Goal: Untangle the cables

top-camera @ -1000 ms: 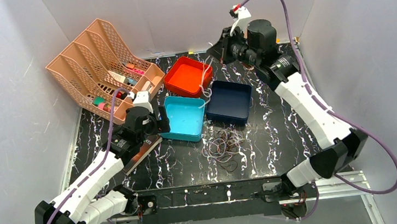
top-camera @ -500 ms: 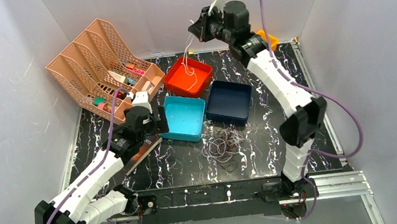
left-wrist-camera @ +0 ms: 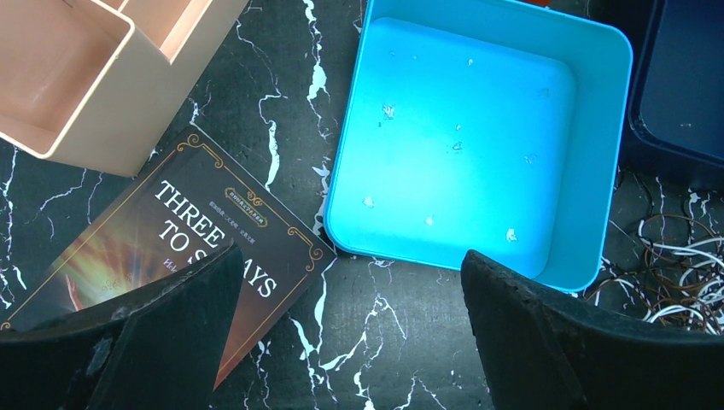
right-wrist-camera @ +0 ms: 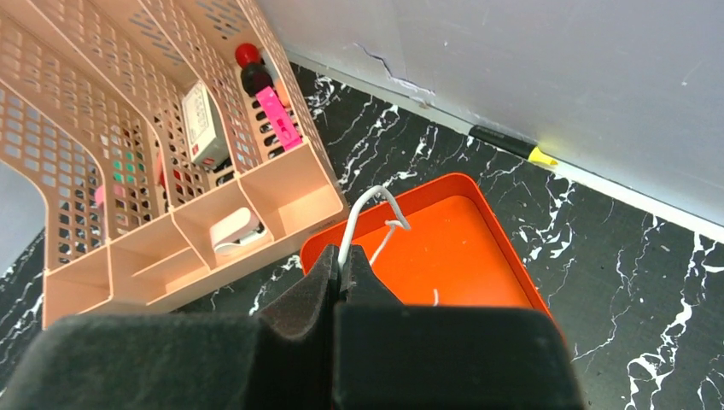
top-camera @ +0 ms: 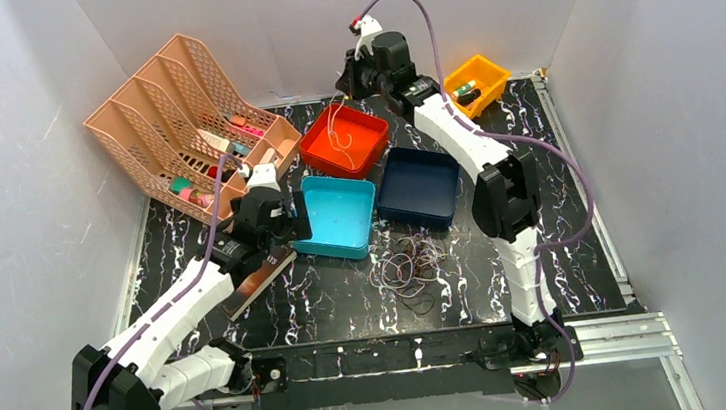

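Over the far end of the table point(top-camera: 540, 208), right gripper point(right-wrist-camera: 341, 266): clenched, 2 fingers pressed together on the white cable point(right-wrist-camera: 365, 205).
White cable: 1 loop stands up out of the closed fingertips. In the top view the strand hangs down into the red tray point(top-camera: 365, 146), with its lower end curled on the tray floor.
Red tray: far row of trays, just beside the peach organizer point(top-camera: 168, 103).
Left gripper point(left-wrist-camera: 350, 265): released, 2 fingers spread wide, nothing between them. It hovers over the near-left corner of the light blue tray point(left-wrist-camera: 461, 128) and the book point(left-wrist-camera: 196, 222).
Cable pile point(top-camera: 407, 266): loose tangle of dark, brown and white loops lying on the table. It sits just in front of the light blue tray and the dark blue tray point(top-camera: 419, 184), apart from both grippers.
Book: flat on the table, left of the light blue tray, 1 corner just beside the tray wall.
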You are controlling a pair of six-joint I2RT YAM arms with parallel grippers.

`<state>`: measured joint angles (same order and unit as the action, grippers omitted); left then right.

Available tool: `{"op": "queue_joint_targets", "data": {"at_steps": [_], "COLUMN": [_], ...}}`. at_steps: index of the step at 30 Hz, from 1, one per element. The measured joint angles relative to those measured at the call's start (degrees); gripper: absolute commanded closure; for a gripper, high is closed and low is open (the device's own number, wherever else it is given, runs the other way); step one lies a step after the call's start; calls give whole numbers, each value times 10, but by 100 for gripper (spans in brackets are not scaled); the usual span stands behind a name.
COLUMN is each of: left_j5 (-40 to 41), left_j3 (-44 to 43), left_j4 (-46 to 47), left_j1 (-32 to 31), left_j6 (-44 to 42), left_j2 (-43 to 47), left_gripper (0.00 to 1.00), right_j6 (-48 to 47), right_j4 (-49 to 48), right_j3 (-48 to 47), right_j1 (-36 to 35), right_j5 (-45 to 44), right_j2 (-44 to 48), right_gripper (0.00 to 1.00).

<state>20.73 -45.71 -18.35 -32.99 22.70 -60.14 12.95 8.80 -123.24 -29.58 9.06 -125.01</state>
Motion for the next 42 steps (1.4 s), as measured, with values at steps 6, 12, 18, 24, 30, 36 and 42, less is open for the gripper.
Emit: {"op": "queue_joint_targets", "data": {"at_steps": [6,12,18,24,30,36,42], "left_j5": [10,9,9,14,24,16,-6], "left_j3": [-15,-31,-51,-54,-54,-53,-46], "left_j4": [-9,-24,-47,-65,-66,-55,-44], "left_j1": [0,0,0,0,0,0,0], "left_j6": [27,44,43,41,42,27,-1], "left_j2": [-12,-16,-43,-49,-49,-39,-27], "left_gripper": [2,2,2,2,2,2,2], "right_j6": [-9,-14,-18,-26,-37,-54,-77], "right_j4": [0,-2,3,17,21,18,18], "right_j3": [-1,-1,-1,-2,-11,-11,-6], "right_j1": [3,4,4,4,4,4,7], "right_j5": [-1,-2,-6,-8,-10,-27,-53], "right_j2": [-30,-64,-120,-159,-168,-168,-151], "right_gripper": [98,98,95,79,61,45,37]}}
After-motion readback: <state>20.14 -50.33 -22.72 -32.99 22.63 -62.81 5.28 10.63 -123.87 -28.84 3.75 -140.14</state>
